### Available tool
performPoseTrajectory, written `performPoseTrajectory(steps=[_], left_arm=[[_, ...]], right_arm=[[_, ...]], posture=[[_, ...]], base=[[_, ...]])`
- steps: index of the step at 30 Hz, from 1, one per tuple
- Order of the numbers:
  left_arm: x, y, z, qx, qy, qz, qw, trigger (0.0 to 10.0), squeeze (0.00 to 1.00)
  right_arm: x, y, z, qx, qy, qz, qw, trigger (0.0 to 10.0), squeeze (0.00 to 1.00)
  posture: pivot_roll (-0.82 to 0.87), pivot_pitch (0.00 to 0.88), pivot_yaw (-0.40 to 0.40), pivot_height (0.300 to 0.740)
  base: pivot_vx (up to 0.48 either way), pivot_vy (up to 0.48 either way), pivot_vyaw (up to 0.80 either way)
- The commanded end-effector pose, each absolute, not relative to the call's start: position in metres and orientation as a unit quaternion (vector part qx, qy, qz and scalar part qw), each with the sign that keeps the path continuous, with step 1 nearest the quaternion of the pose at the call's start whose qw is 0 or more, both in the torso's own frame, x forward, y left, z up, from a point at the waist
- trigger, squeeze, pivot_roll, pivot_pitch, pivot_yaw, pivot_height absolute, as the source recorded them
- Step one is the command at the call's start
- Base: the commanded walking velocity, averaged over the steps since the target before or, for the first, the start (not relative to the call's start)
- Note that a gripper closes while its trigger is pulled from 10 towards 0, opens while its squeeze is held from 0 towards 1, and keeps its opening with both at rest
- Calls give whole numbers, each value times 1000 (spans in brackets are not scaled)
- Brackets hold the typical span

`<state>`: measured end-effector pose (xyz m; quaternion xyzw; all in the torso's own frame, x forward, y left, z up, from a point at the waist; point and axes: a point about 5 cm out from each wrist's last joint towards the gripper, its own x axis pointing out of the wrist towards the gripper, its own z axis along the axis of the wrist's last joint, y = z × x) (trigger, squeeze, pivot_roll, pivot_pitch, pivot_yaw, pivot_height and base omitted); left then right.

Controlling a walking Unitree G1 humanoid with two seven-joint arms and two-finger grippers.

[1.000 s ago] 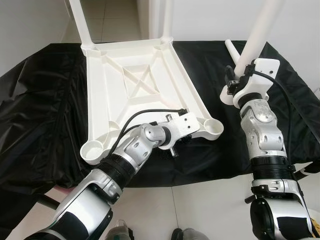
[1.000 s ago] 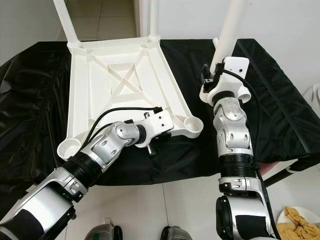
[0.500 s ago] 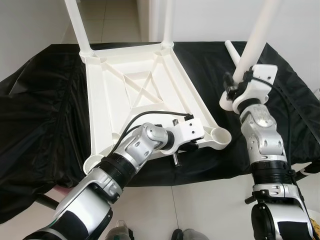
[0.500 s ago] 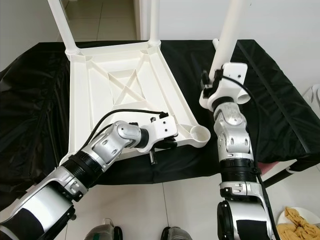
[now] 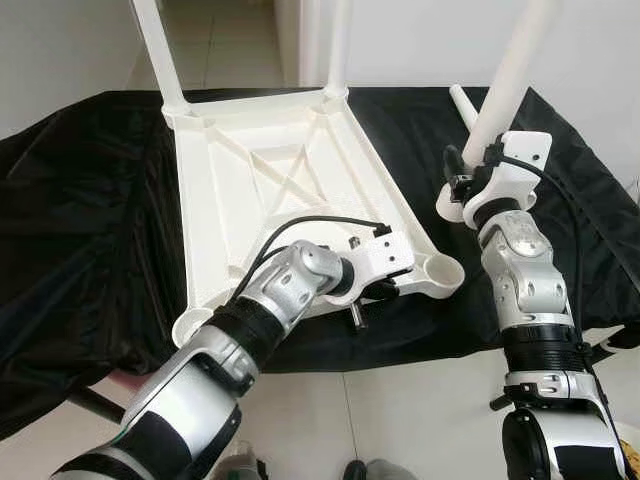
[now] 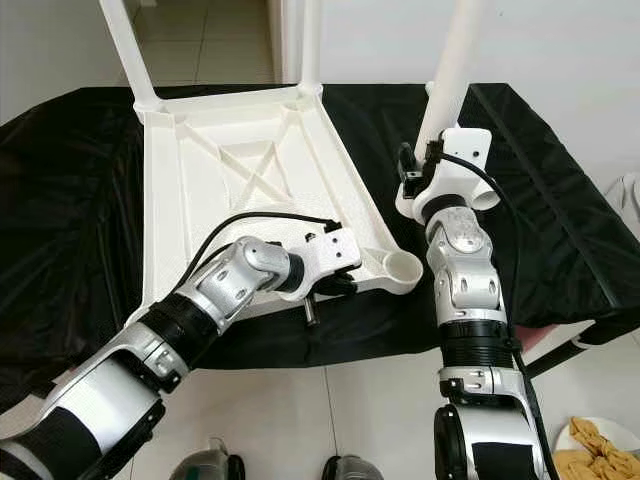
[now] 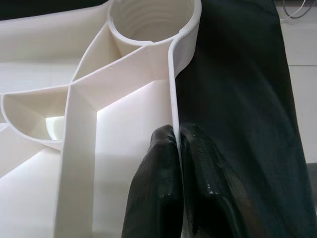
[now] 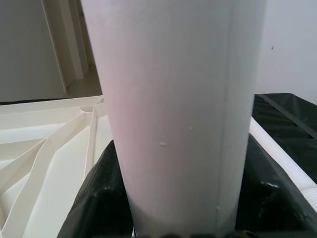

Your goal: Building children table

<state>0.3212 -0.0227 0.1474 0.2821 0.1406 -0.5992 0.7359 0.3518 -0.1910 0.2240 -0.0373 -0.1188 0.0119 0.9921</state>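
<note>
Bright, even indoor light — sharp frames (wrist close-ups slightly soft), faint shadows.

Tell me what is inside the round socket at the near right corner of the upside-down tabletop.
The socket holds no leg; ridged rings line its inner wall. Its bottom is cut off from view.

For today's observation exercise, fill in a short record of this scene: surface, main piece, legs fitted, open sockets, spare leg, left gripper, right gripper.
surface: black cloth
main piece: white tabletop, upside down
legs fitted: two, upright at the far corners
open sockets: two, at the near corners
spare leg: one lying on the cloth
left gripper: fingers pinch the tabletop rim near a socket
right gripper: holds a leg upright
</note>
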Motion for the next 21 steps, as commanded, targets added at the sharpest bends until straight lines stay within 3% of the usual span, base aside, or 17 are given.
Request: performPoseTrajectory(steps=[1, 10, 21], left_arm=[[333, -11, 136, 317, 155, -528, 772, 10000, 0], [349, 1, 144, 321, 154, -484, 799, 10000, 0], [349, 6, 145, 330, 148, -501, 786, 10000, 0]], right_arm=[[350, -188, 228, -36, -125, 21, 991, 10000, 0], [346, -187, 220, -26, -114, 29, 993, 10000, 0], [343, -187, 214, -23, -105, 33, 994, 10000, 0]], posture=[[-6, 58, 11, 740], [-6, 58, 12, 740], [-6, 62, 12, 740]], base=[[0, 0, 0], [0, 0, 0], [0, 0, 0]])
